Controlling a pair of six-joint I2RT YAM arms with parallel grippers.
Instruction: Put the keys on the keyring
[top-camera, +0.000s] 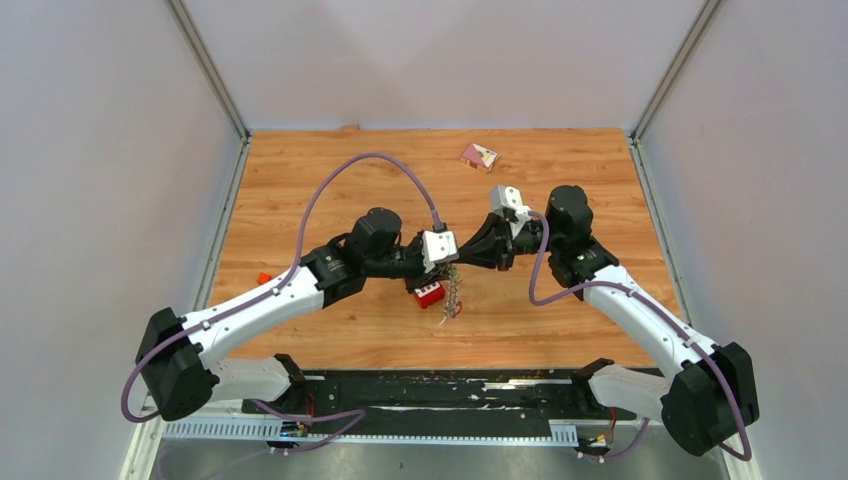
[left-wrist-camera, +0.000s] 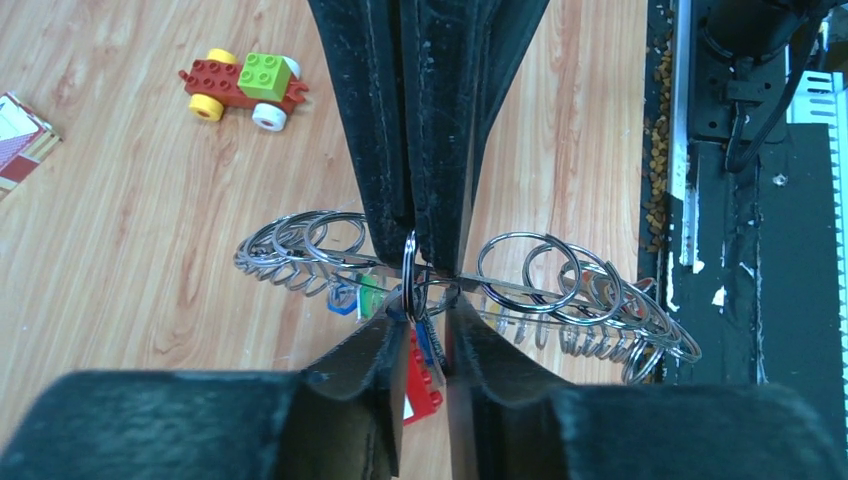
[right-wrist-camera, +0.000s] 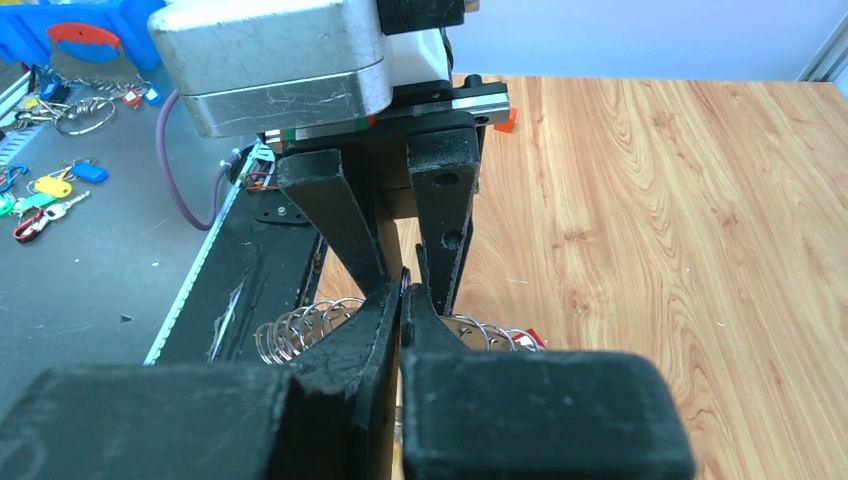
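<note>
Left wrist view: right hand (left-wrist-camera: 425, 262) was clenched on the keyring (left-wrist-camera: 615, 300), held above the surface (left-wrist-camera: 150, 250), probably to steady it. Left hand (left-wrist-camera: 428, 322) flanked the same spot from opposite; grip unclear. Keys (left-wrist-camera: 345, 300) hung just beside the fingertips.

brick (top-camera: 430, 294) on table (top-camera: 560, 320), keyring (top-camera: 453, 298) just right

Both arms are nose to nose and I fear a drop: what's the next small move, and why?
Probably close the left gripper fully on the keyring. The right gripper is shut on one loop, while the left's fingers flank it with a slim gap; whether they grip is unclear.
</note>
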